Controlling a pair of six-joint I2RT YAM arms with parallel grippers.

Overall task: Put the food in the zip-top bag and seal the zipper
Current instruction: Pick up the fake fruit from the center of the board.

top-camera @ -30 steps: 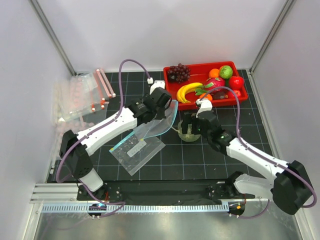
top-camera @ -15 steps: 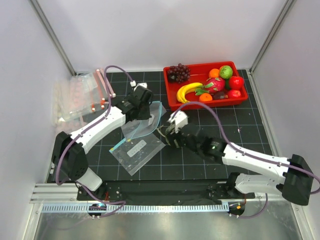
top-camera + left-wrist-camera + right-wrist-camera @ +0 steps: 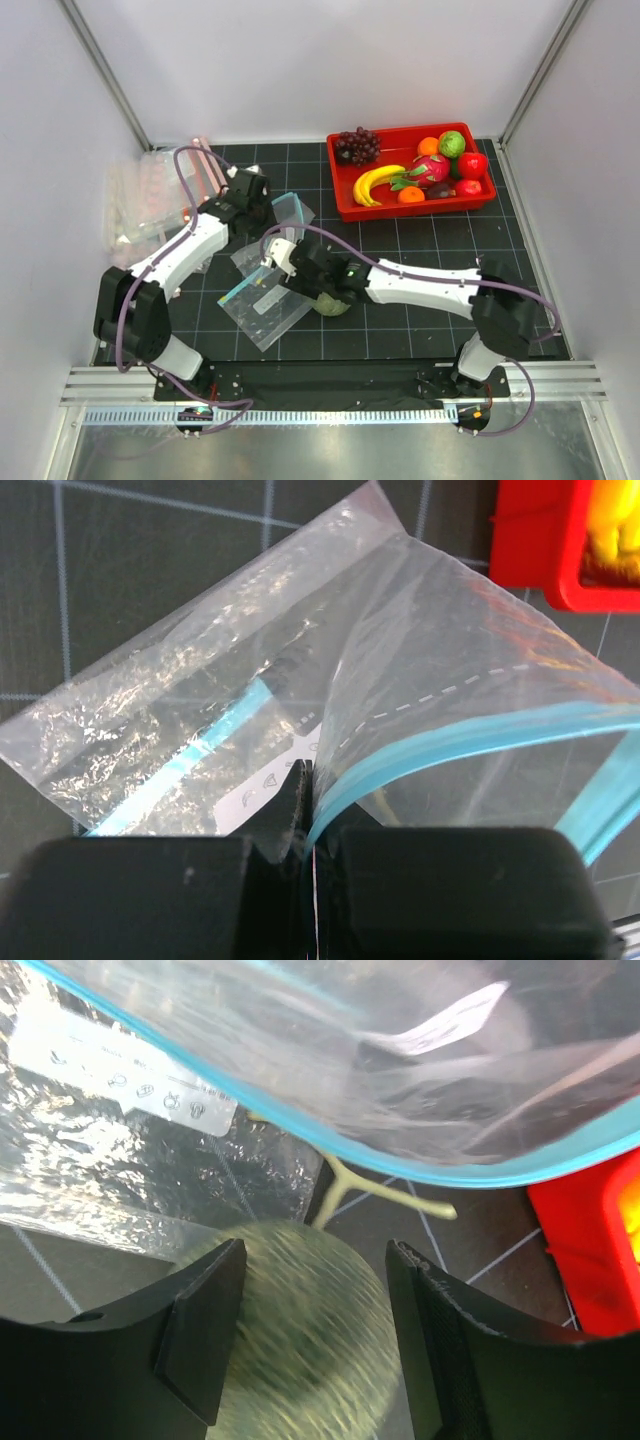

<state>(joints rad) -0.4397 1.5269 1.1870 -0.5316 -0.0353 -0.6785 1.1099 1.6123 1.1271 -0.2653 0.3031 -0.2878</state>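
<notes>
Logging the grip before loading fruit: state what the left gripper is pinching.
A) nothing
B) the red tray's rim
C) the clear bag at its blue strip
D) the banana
C: the left gripper is shut on the clear bag right at its blue strip.

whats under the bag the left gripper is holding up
A second clear bag lies flat on the mat below the zip-top bag pinched by the left gripper. Its blue strip and white label show; whether the two bags touch is hidden.
</notes>
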